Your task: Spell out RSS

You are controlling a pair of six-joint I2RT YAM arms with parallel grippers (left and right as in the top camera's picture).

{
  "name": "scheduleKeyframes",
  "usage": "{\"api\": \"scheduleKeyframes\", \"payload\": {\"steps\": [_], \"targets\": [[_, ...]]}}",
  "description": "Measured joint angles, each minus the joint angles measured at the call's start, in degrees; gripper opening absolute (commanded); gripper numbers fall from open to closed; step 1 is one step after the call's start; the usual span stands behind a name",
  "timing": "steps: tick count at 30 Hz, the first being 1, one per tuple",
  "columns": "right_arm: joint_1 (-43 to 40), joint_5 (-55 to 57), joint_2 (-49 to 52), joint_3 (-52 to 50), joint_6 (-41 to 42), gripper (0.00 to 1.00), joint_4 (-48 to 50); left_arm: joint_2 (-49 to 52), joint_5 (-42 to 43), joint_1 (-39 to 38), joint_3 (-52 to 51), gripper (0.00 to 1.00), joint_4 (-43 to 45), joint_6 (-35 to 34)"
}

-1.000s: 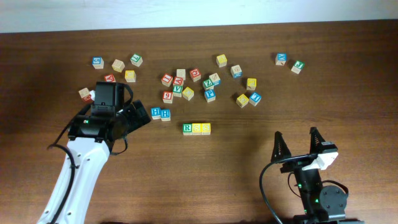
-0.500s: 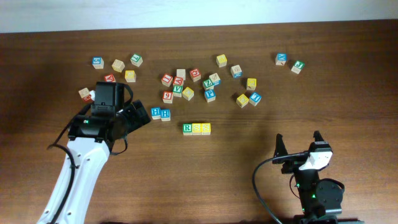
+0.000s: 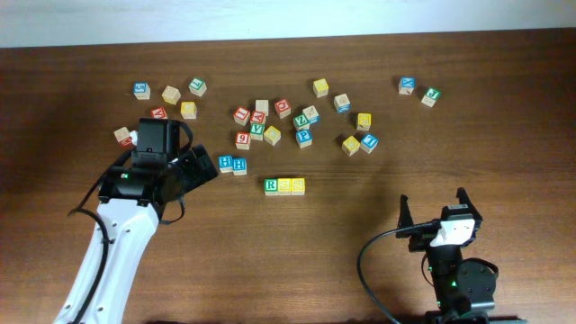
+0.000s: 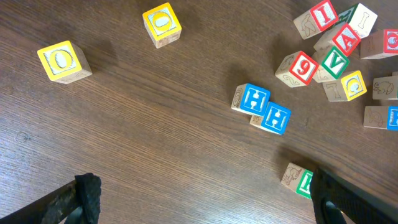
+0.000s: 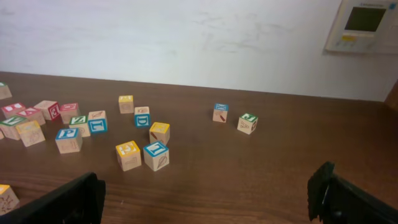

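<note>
The green R cube (image 3: 272, 185) and two yellow S cubes (image 3: 285, 185) (image 3: 298, 185) stand touching in a row, reading R S S, at the table's middle front. My left gripper (image 3: 202, 167) is open and empty, to the left of the row. In the left wrist view the R cube (image 4: 297, 180) shows beside the right finger, which partly hides it, and the gripper (image 4: 202, 200) holds nothing. My right gripper (image 3: 435, 207) is open and empty near the front right. In the right wrist view (image 5: 208, 198) only bare table lies between its fingers.
Two blue H cubes (image 3: 232, 164) sit just right of my left gripper, also seen in the left wrist view (image 4: 261, 108). A loose cluster with the green V cube (image 3: 257, 131) lies behind the row. More cubes are scattered along the back, left (image 3: 171, 94) and right (image 3: 407, 85).
The right arm has stayed about where it was, but its gripper has turned a little. The left arm and the cubes have not moved.
</note>
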Motion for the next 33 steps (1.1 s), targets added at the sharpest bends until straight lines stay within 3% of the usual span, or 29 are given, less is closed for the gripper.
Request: {"api": "scheduleKeyframes", "payload": {"steps": [33], "targets": [[0.0, -0.02, 0.0, 0.0, 1.01, 0.98, 0.02, 0.02, -0.02, 0.0, 0.0, 0.99, -2.4, 0.02]]}}
